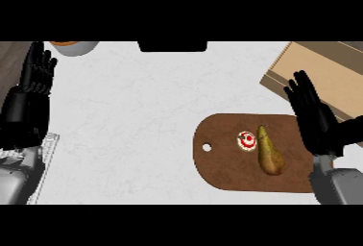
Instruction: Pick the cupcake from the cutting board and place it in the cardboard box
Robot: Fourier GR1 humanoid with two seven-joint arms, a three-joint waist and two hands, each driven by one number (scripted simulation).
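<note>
One cupcake (247,140) on cutting board (227,173), just left of open right robot hand (315,117).

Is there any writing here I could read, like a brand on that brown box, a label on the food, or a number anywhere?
None: no readable word, number or brand shows in this view.
cardboard box: plain brown, no print visible.
cupcake: red and white swirls on top, a pattern, not letters.
pear and cutting board: unmarked.
bowl at the top edge: no markings visible.

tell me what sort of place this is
Most likely a kitchen counter: a pale speckled worktop carrying a brown cutting board with a cupcake and pear, plus a cardboard box.
</note>
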